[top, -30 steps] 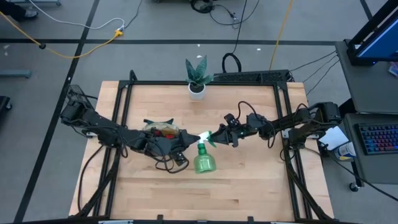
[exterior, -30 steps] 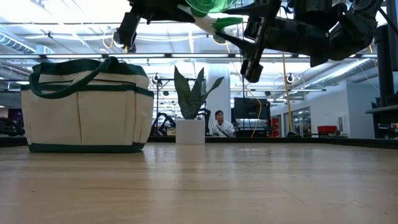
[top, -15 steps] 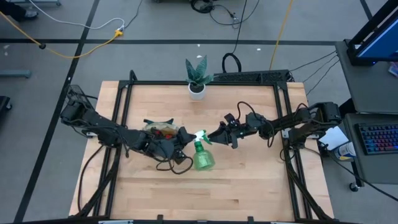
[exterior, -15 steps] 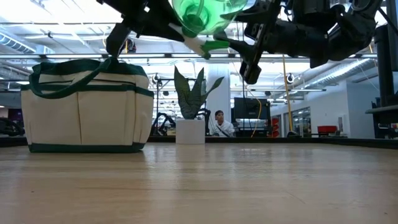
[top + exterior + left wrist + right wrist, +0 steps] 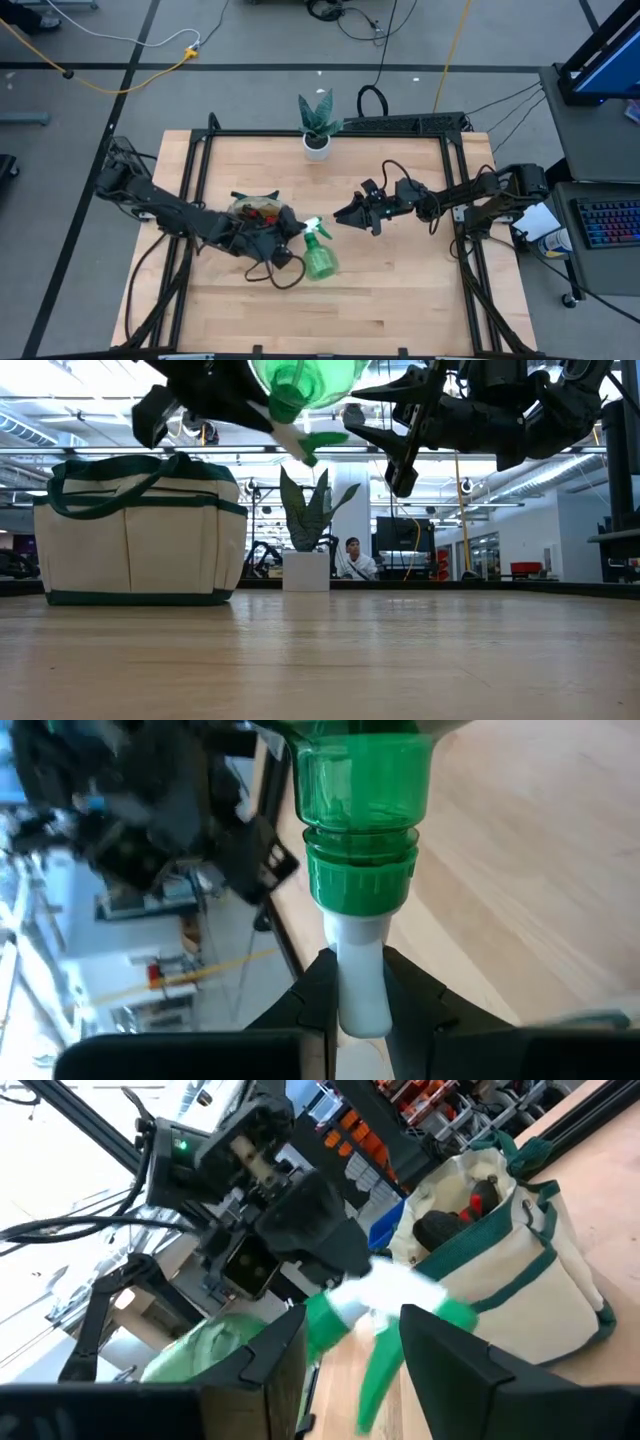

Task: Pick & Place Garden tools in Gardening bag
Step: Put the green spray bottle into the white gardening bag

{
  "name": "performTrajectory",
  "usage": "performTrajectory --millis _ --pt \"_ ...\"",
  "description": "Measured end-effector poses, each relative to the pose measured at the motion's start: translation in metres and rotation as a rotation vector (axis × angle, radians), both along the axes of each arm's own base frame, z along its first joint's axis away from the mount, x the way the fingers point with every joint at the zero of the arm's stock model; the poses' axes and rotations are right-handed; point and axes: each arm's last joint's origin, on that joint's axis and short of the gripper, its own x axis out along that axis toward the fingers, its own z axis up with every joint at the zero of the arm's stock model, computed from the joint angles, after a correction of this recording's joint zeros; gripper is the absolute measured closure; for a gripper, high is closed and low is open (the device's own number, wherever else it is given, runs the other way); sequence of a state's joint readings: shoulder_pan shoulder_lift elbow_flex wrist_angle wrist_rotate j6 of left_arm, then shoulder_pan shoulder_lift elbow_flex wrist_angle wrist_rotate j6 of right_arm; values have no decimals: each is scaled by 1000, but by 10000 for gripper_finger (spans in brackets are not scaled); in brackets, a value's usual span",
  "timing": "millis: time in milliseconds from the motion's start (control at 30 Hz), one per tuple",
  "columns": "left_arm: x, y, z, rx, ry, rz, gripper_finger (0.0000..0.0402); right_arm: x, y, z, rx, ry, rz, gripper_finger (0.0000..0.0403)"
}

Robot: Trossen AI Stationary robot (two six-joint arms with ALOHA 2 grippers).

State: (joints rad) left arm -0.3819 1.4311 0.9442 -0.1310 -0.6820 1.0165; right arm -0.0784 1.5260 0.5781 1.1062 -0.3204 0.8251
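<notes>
Pale wooden table [image 5: 400, 290], open workshop beyond. Left gripper [image 5: 358, 982] pinched on white neck of green spray bottle [image 5: 321, 260], held aloft just beside gardening bag [image 5: 262, 213]. Right gripper [image 5: 345, 214] spread, empty, near bottle's nozzle. Best carried level over bag's mouth, then lowered before release.
</notes>
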Motion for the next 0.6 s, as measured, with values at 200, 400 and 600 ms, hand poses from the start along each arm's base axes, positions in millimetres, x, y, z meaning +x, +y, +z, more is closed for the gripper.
performTrajectory --millis 200,400,600 --pt "-15 5 17 -125 -58 47 348 0 0 0 0 5 1 246" --pt "-31 14 26 -252 -62 122 348 0 0 0 0 5 1 247" --pt "-38 23 23 -405 -14 196 348 0 0 0 0 5 2 247"
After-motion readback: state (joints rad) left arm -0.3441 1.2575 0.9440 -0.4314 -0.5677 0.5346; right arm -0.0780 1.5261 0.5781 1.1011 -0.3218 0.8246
